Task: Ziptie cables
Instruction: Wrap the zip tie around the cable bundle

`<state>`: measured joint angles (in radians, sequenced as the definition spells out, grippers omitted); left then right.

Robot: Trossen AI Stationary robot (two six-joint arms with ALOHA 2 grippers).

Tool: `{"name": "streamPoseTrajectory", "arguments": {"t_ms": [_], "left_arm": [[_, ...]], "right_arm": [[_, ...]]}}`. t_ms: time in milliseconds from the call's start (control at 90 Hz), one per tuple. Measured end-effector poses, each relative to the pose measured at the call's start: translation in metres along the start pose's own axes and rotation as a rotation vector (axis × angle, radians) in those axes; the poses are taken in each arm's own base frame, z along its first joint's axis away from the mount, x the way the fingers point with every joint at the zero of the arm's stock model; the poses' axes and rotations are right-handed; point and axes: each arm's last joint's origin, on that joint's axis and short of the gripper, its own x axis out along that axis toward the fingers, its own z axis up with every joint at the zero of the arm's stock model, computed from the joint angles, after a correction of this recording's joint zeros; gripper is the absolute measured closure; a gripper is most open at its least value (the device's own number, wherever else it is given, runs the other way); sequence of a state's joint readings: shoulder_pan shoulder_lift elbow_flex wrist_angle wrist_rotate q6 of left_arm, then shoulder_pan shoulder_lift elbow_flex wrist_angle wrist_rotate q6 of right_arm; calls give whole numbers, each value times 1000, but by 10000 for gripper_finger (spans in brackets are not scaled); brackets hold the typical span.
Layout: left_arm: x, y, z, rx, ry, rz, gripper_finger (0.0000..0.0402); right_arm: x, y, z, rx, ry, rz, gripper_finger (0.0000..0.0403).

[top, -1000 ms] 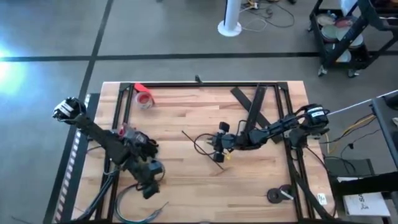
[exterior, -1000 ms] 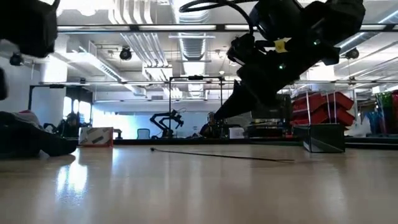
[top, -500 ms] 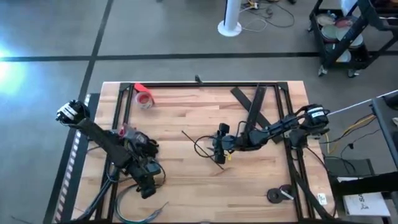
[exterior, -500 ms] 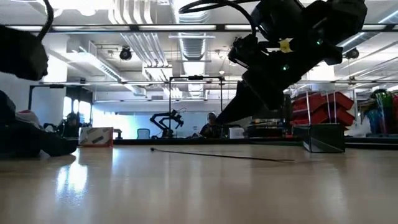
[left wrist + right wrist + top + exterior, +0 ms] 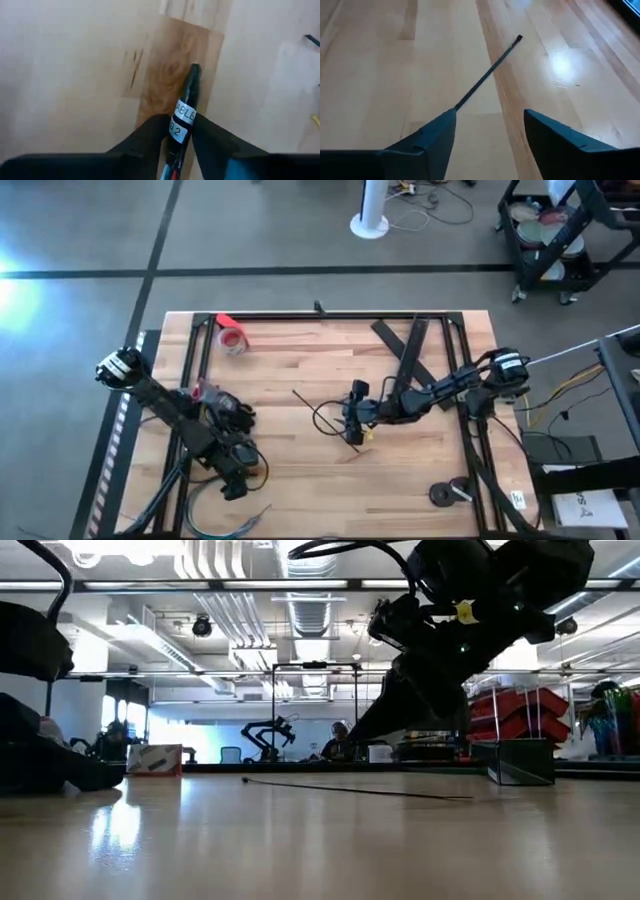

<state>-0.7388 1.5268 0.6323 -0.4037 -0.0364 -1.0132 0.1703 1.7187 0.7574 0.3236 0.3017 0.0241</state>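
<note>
The left gripper (image 5: pixel 180 137) has its two dark jaws closed on a dark cable, which sticks out past the jaws toward the frame's centre and wears a white printed label band. Behind it lies the pale wooden plank counter (image 5: pixel 75 75), with a darker brown knotted board running up the middle.

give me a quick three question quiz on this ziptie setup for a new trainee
1. True or false: the right pincer is clamped on the ziptie.
2. What does the left pincer grip? A) a screwdriver B) a labelled cable C) nothing
3. Fill in: the ziptie lies flat on the ____.

Key: 1 false, its fingers are apart and the ziptie lies ahead of them; 2 B; 3 table.
</note>
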Motion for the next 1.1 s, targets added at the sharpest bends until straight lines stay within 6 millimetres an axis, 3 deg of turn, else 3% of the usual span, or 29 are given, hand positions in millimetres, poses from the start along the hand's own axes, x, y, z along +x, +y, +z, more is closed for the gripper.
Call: {"name": "streamPoseTrajectory", "arguments": {"t_ms": [144, 322, 500, 667, 956, 1100], "left_arm": [[-5, -2, 3, -33, -38, 4, 387], [-20, -14, 16, -25, -165, 81, 385], [-46, -27, 32, -5, -331, 212, 392], [-63, -38, 49, 13, -606, 294, 392], [-68, -50, 63, 32, -895, 326, 392], [-72, -54, 68, 60, -953, 335, 393]], "right_arm": [[-2, 7, 2, -34, -29, 39, 213], [-4, 11, 13, -38, -133, 57, 222], [-10, 18, 30, -53, -327, 266, 217], [-10, 21, 38, -93, -465, 285, 213], [11, 29, 57, -102, -580, 271, 227], [25, 38, 71, -106, -608, 301, 236]]}}
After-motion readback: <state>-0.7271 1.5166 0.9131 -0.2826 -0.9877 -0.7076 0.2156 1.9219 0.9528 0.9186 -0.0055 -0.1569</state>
